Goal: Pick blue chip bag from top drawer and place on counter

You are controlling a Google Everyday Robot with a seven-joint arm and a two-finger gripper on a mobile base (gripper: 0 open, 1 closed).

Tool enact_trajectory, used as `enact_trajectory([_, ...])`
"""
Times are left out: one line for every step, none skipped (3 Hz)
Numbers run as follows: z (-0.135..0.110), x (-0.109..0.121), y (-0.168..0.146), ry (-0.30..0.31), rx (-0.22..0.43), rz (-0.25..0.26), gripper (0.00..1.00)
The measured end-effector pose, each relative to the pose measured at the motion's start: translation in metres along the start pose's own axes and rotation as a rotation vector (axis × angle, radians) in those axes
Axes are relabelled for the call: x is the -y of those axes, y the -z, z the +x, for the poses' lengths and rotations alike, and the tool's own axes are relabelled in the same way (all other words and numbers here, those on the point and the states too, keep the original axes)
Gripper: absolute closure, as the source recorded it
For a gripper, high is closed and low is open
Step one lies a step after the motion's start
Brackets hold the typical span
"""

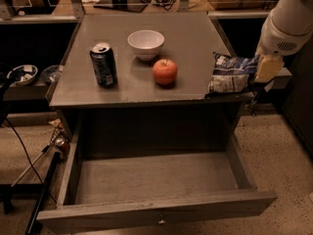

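Note:
The blue chip bag [231, 73] is held by its right end in my gripper [259, 71], which is shut on it. The bag hangs over the right front corner of the counter [195, 38], about level with the top; I cannot tell whether it touches. My white arm comes down from the upper right. The top drawer [156, 177] is pulled open below the counter, its grey floor bare, with a small metal knob on its front.
On the counter stand a dark soda can [103, 64] at the left, a white bowl [145, 43] in the middle back and a red apple [165, 72] in front of it. Metal bowls [22, 74] sit on a low shelf to the left.

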State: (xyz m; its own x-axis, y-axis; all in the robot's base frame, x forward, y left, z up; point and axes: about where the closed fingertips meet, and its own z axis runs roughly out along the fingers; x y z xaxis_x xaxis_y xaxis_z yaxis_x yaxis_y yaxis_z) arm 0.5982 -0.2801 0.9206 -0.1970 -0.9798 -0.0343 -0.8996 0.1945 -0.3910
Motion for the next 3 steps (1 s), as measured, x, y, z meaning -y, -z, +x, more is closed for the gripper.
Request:
enact_trajectory([0.0, 0.009, 0.007, -0.008, 0.011, 0.02, 1.0])
enact_trajectory([0.001, 0.012, 0.005, -0.016, 0.022, 0.017, 1.0])
enact_trajectory([0.0, 0.031, -0.015, -0.042, 0.05, -0.007, 1.0])
